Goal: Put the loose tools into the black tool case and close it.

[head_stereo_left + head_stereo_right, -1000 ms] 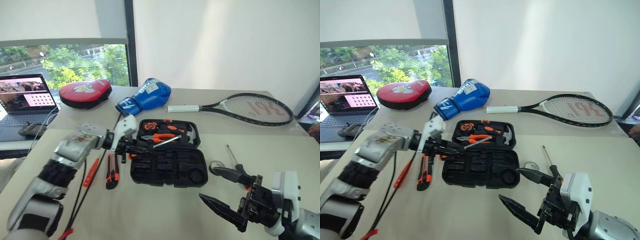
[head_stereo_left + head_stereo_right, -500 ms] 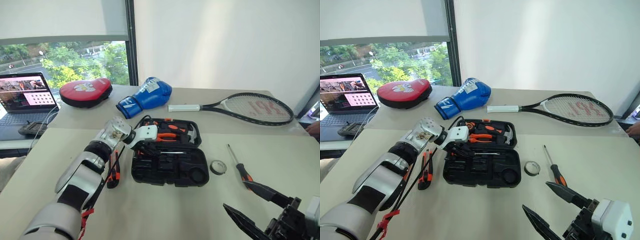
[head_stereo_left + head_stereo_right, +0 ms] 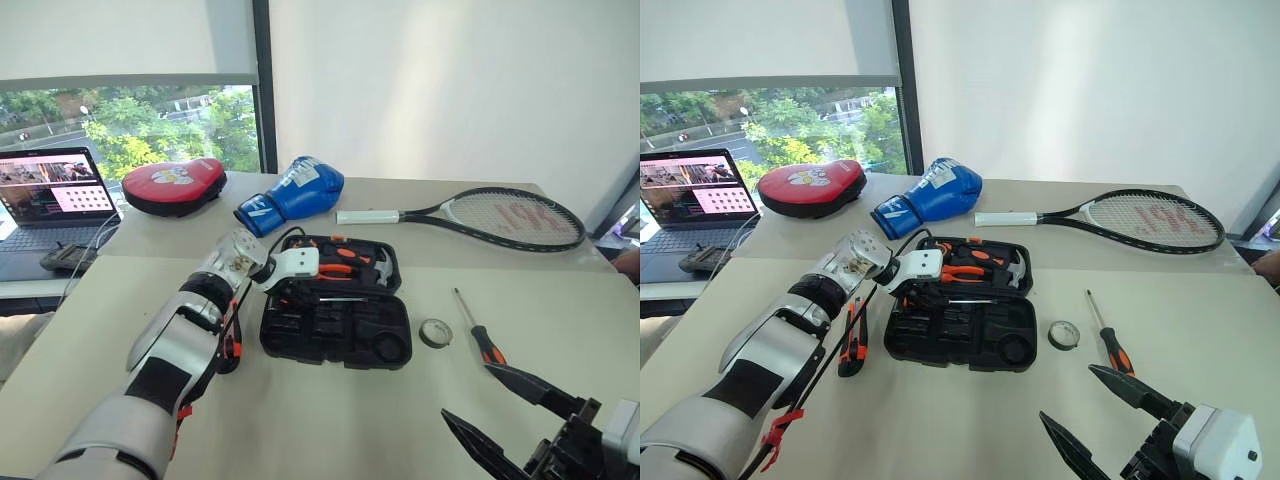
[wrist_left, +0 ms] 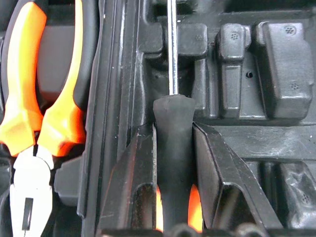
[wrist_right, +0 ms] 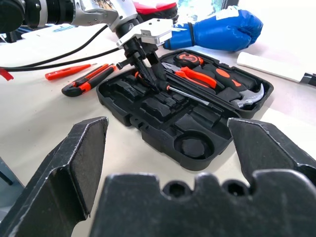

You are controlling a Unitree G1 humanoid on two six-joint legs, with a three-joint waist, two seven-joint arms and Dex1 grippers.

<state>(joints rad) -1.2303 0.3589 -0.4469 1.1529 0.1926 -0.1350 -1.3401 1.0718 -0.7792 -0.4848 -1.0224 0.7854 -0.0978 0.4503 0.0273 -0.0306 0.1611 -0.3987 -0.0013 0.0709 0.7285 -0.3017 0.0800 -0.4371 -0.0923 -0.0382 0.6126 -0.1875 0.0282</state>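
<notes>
Judging by how things lie, this job is maybe a fifth done. The left gripper (image 5: 148,59) is down inside the open black tool case (image 3: 335,330), with one black-and-orange screwdriver (image 4: 173,163) lying between its fingers (image 4: 133,182), shaft running along a moulded slot. In the left wrist view the fingers sit right alongside the handle with hardly any gap, so I honestly can't tell whether it's pinching it or has just let go; my read is the screwdriver is basically seated and it's the release step. The right gripper (image 3: 520,420) hangs low near the front edge of the table with its fingers spread wide and nothing in them. Already in the lid half are orange pliers (image 3: 345,268) and a hammer (image 5: 249,96), looks like they live there. What's left, as far as I can see: the second screwdriver (image 3: 478,332) lies on the table to the right of the case, the small black tape roll (image 3: 435,333) sits between it and the case, and the round recess in the case is empty, probably meant for it. On the other side of the case, the utility knife (image 3: 852,345) and the slim orange tester (image 5: 66,73) lie beside the left arm. Then the lid needs swinging shut and latching. The tennis racket (image 3: 500,215), blue boxing glove (image 3: 295,190) and red punch pad (image 3: 175,183) sit further back.
</notes>
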